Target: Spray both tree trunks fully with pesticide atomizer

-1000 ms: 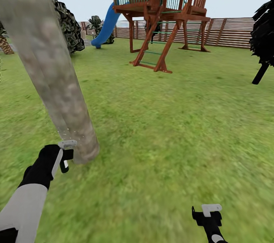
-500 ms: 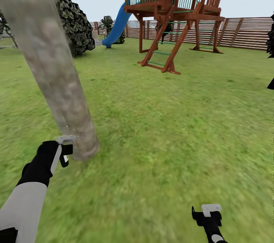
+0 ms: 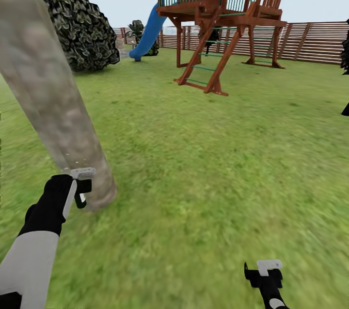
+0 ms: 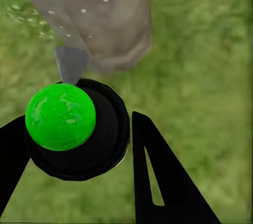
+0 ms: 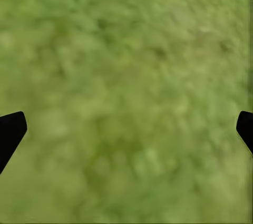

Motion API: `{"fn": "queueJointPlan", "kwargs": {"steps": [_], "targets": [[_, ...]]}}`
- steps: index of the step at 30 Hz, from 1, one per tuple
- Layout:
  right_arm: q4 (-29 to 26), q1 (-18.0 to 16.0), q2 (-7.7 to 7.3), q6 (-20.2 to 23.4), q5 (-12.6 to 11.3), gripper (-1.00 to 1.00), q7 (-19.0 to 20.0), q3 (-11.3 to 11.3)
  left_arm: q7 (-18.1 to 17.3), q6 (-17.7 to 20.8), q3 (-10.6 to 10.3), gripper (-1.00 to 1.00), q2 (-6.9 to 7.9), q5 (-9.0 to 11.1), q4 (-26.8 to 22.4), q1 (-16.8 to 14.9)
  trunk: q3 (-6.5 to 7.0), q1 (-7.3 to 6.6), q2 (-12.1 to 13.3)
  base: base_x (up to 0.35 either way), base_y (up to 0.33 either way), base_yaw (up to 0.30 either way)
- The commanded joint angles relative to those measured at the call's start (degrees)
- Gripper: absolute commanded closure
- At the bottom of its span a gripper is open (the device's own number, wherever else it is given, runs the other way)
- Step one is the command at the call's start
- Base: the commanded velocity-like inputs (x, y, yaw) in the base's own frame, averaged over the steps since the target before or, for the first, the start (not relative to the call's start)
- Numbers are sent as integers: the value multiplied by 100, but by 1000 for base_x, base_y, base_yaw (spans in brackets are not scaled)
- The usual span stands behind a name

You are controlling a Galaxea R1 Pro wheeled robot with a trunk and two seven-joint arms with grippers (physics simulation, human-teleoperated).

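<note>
A thick, pale grey-tan tree trunk [image 3: 53, 100] leans up the left of the head view, and its base meets the grass [image 3: 203, 168]. My left gripper [image 3: 80, 192] sits just beside that base. It is shut on the pesticide atomizer [image 4: 60, 116], a black body with a bright green ball on top. Its grey nozzle [image 4: 70, 63] points at the tree trunk [image 4: 105, 18]. White pesticide specks [image 4: 52, 12] float against the bark. My right gripper [image 3: 264, 272] hangs low over the grass, open, its fingertips [image 5: 11, 129] far apart with nothing between them.
A red-brown wooden play tower [image 3: 218, 13] with a blue slide [image 3: 148, 33] stands ahead. A dark leafy shrub [image 3: 77, 23] is behind the trunk. The slatted fence [image 3: 310, 40] closes the back, and a black conifer [image 3: 345, 57] is at the right edge.
The whole picture has shifted, so the camera has moved; more of the shrub now shows past the trunk. My left gripper stays at the trunk base on the atomizer. The right gripper has not moved.
</note>
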Motion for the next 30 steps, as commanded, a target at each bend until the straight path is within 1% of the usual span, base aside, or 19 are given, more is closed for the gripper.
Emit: {"fn": "queueJointPlan", "kwargs": {"steps": [1, 6, 7, 10, 12, 13, 16, 17, 18, 20, 21, 22, 23, 24, 25, 26, 27, 28, 30], "targets": [[4, -3, 1, -16, 60, -100, -14, -47, -19, 27, 2, 100, 0, -53, -4, -2, -5, 0, -2, 94, -263, 211], [6, -3, 1, -17, 60, -100, -14, -47, -12, 20, 54, 100, 44, -107, 19, 33, -5, 0, -2, 114, -261, 270], [6, -3, 1, -17, 60, -100, -14, -47, -10, 18, 54, 100, 121, -107, 28, 53, -5, 0, -2, 185, -236, 277], [5, -3, 1, -16, 60, -100, -14, -47, -7, 10, 48, 100, 259, -107, 88, 90, -5, 0, -2, 219, -215, 277], [5, -3, 1, -18, 60, -100, -14, -47, -16, -47, 31, 100, 262, -76, 233, 201, -5, 0, -2, 228, -209, 157], [6, -3, 1, -16, 60, -100, -14, -47, -21, -66, 17, 100, 236, -68, 340, 224, -5, 0, -2, 229, -209, 28], [6, -3, -5, -20, 60, -100, -14, -47, -27, -122, 4, 100, 199, -62, 789, 308, -5, 0, -2, 222, -209, 8], [6, -3, -7, -16, 60, -100, -7, -47, -27, -559, 2, 100, 206, -80, 1209, 336, -5, 0, -2, 196, -209, 1], [6, -3, -7, -16, 60, -100, -6, -47, -27, -797, 16, 100, 234, -93, 1450, 340, -5, 0, -2, 193, -209, 0], [6, -3, -8, -16, 60, -100, -6, -47, -26, -938, 40, 100, 281, -109, 1760, 350, -5, 0, -2, 193, -209, 0], [6, -3, -8, -16, 60, -100, -5, -47, -24, -1047, 45, 100, 342, -116, 1909, 359, -5, 0, -2, 192, -209, 0], [6, -3, -9, -15, 60, -100, -5, -47, -22, -1364, 46, 100, 484, -115, 2160, 396, -5, 0, -2, 192, -209, 0], [6, -3, -8, -15, 60, -100, -5, -47, -13, -1631, 51, 100, 566, -115, 2376, 420, -5, 0, -2, 192, -209, 0], [6, -3, -8, -15, 60, -100, -5, -47, -6, -1773, 53, 100, 640, -115, 2510, 434, -5, 0, -2, 192, -209, 0], [6, -3, -8, -15, 60, -100, -5, -47, 4, -1952, 48, 100, 748, -115, 2720, 444, -5, 0, -2, 192, -209, 0], [6, -3, -8, -18, 60, -100, -5, -47, 10, -2075, 47, 100, 778, -115, 2865, 446, -5, 0, -2, 192, -209, 0], [6, -3, -8, -17, 60, -100, -5, -47, 21, -2391, 31, 100, 789, -115, 3116, 448, -5, 0, -2, 192, -209, 0], [6, -3, -3, -16, 60, -100, -5, -47, 29, -2597, 21, 100, 773, -113, 3235, 448, -5, 0, -2, 192, -209, 16], [6, -3, 0, -19, 60, -100, -5, -47, 35, -2725, 37, 100, 747, -59, 3301, 449, -5, 0, -2, 167, -180, 162]]}}
